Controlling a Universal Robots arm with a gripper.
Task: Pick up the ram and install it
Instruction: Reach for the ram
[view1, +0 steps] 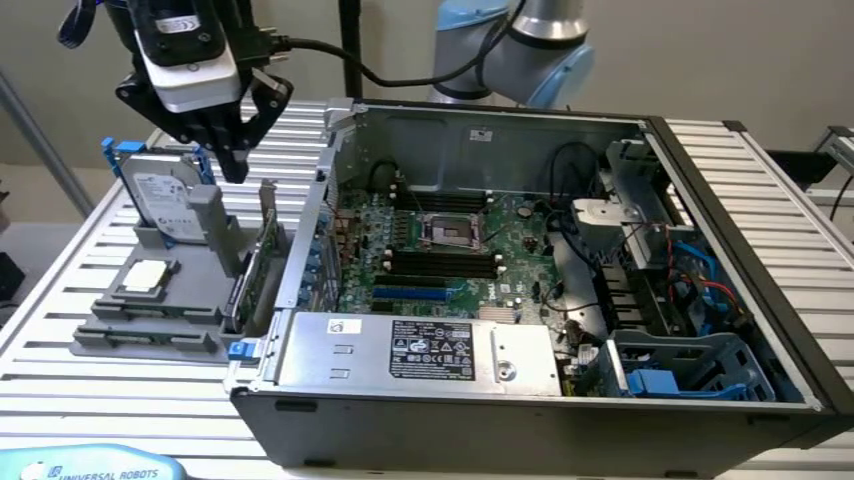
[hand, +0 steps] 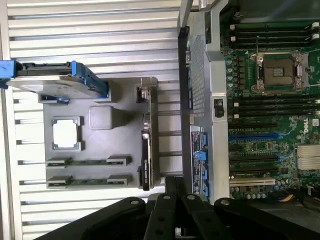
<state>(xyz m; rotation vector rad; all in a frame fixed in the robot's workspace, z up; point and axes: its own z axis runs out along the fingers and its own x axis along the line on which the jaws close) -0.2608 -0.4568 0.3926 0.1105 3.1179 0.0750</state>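
Two ram sticks, thin green boards, lie side by side in the grey holder (hand: 100, 145). One ram stick (hand: 87, 161) (view1: 150, 322) is nearer the holder's middle, and the other ram stick (hand: 86, 181) (view1: 140, 345) is at its edge. My gripper (view1: 236, 160) (hand: 177, 212) hangs well above the holder, over the upright card and hard drive. Its black fingers are shut with nothing between them. The black memory slots (view1: 434, 262) (hand: 272, 107) flank the processor socket (view1: 450, 232) on the motherboard inside the open computer case (view1: 534, 390).
The holder also carries an upright hard drive in a blue frame (view1: 167, 200) (hand: 50, 82), a processor chip (view1: 144, 277) (hand: 66, 134) and a tall card with a metal bracket (view1: 260, 260) (hand: 146, 145). The case wall (view1: 318, 215) stands between the holder and the motherboard.
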